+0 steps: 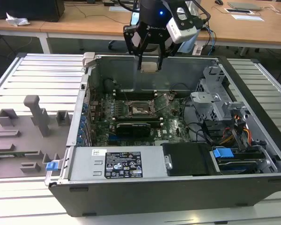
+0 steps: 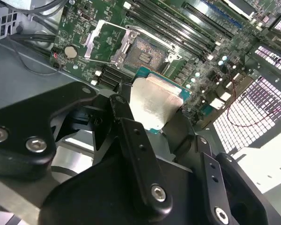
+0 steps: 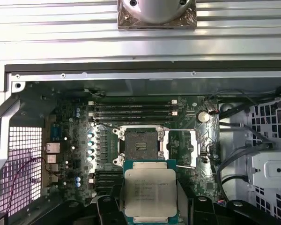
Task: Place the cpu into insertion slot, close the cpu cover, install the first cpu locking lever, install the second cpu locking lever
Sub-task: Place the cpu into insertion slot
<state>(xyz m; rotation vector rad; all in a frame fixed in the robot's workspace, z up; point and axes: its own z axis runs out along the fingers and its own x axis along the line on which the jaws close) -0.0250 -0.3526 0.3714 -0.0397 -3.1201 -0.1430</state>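
My gripper hangs above the board of the open computer case, shut on the cpu. The cpu is a flat square chip with a silver-grey top, pinched at two opposite edges between black fingers. In the second wrist view the cpu sits well above the board. The insertion slot lies bare on the green board with its dark centre exposed. The cpu cover is swung open beside the slot. Both also show as the slot and cover, and in the exterior view as the slot.
Long memory slots run beside the socket. A long black expansion card lies across the board. A metal drive cage and cables fill the exterior view's right. A grey fixture tray sits outside the case.
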